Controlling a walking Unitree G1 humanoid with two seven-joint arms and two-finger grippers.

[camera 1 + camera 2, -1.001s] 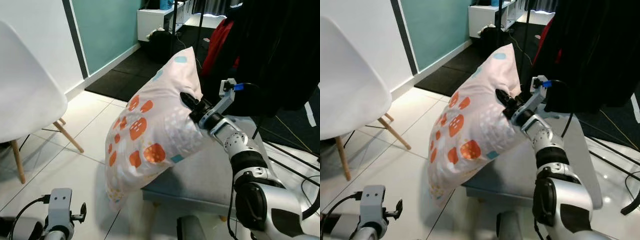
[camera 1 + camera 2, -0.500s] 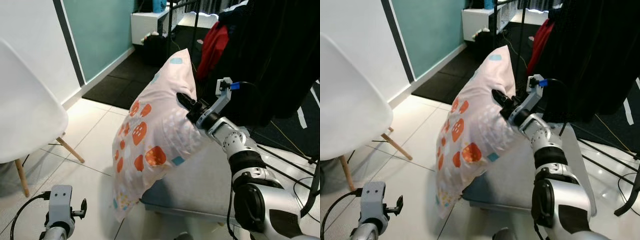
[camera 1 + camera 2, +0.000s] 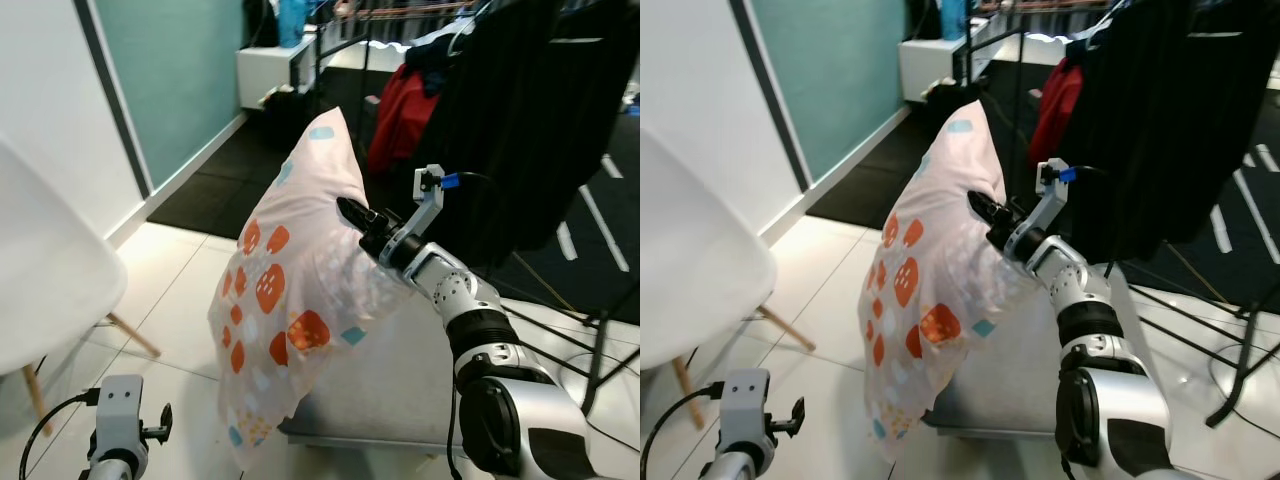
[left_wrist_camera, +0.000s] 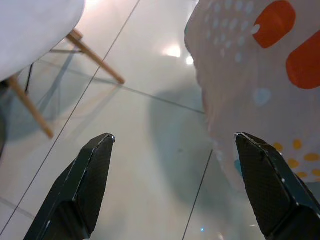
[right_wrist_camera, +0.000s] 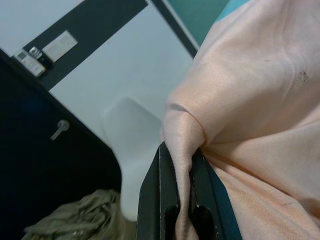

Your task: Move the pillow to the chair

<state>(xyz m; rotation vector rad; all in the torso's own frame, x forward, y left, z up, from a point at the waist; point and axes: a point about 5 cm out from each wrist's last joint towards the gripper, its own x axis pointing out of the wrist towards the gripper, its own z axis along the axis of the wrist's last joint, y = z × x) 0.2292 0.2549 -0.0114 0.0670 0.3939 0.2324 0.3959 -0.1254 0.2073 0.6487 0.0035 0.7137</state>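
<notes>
The pale pink pillow [image 3: 295,290] with orange and teal spots hangs in the air in front of me, its lower corner drooping toward the floor. My right gripper [image 3: 352,214] is shut on a fold of its fabric near the upper right edge, and the pinched cloth [image 5: 182,165] sits between the black fingers [image 5: 152,195]. The white shell chair [image 3: 45,295] with wooden legs stands at the left, apart from the pillow. My left gripper [image 4: 175,190] hangs well above the tiled floor, open, with nothing between its fingers; the pillow's lower corner [image 4: 260,85] lies just beyond it.
A grey padded bench [image 3: 400,380] stands under the pillow and my right arm. A rack of dark clothes [image 3: 520,130] and a red garment [image 3: 395,110] stands behind on the right. Teal wall [image 3: 170,70], black mat and white cabinet [image 3: 270,70] lie at the back. Bare white tiles [image 3: 180,300] separate pillow and chair.
The view has shifted, with the chair sliding further left. The pillow stays pinched in my right gripper and now hangs more steeply, its lower corner further down.
</notes>
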